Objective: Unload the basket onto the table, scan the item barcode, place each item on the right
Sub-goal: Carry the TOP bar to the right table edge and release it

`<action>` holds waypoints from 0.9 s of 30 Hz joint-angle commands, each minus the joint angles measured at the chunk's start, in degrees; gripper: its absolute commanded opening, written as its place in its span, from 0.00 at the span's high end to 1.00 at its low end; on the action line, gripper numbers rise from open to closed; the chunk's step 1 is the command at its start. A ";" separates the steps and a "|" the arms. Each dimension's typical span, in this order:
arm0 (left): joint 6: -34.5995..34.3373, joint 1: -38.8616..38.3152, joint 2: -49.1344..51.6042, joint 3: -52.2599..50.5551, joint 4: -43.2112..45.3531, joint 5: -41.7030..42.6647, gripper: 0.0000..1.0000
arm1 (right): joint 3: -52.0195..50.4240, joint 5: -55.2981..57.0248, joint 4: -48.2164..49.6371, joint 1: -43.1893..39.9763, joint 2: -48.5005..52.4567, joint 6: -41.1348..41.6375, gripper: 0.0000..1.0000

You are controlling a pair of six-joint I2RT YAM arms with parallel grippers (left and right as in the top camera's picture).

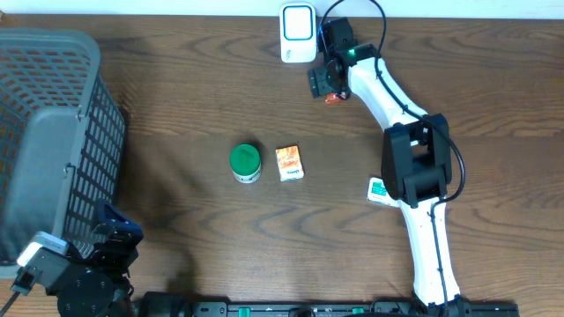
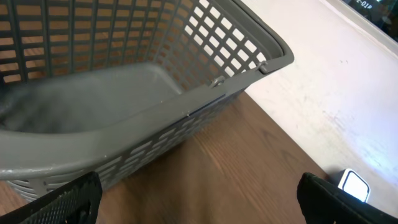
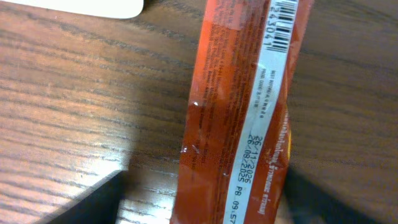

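Right fingers standing partly apart around the orange packet by the scanner

The right gripper (image 1: pixel 328 86) is reaching to the far edge of the table (image 1: pixel 176 97), just beside the white scanner (image 1: pixel 298 33). In the right wrist view its two fingers (image 3: pixel 81 202) are showing as dark shapes at the bottom corners, and the orange packet (image 3: pixel 236 112) is lying lengthwise between them. A strip of bare wood is showing between the finger on the picture's left and the packet's edge, so on that side the finger is not pressing on it. On the other side the dark finger is meeting the packet's edge, and whether it is touching there cannot be told. The jaws are therefore standing loose about the packet rather than clamping it. The barcode (image 3: pixel 287 22) is facing the wrist camera at the packet's top end, on a white strip with printed dates running down it. A corner of the scanner is peeking in at the top left of that view.

The left gripper (image 1: pixel 113 236) is hanging at the near left corner of the table, close to the grey basket (image 1: pixel 53 132). Its fingers (image 2: pixel 68 199) are spreading wide, with nothing between them and nothing touching them.

A green-lidded jar (image 1: pixel 245 162) and a small orange box (image 1: pixel 290 163) are sitting side by side mid-table, well apart from both grippers
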 commanded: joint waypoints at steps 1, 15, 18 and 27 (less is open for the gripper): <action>-0.04 0.20 -0.15 -0.11 0.04 -0.35 0.02 | 0.04 1.29 -0.76 -1.86 2.51 1.49 0.89; -0.04 0.20 -0.15 -0.11 0.04 -0.35 0.02 | 0.04 10.80 -22.01 -9.55 -13.94 9.49 0.99; -0.04 0.20 -0.15 -0.11 0.04 -0.37 0.02 | 0.04 19.63 -30.18 -13.40 -19.39 12.81 0.99; -0.04 0.20 -0.15 -0.11 0.04 -0.35 0.02 | -1.36 34.84 -44.83 -32.98 -22.64 16.63 0.99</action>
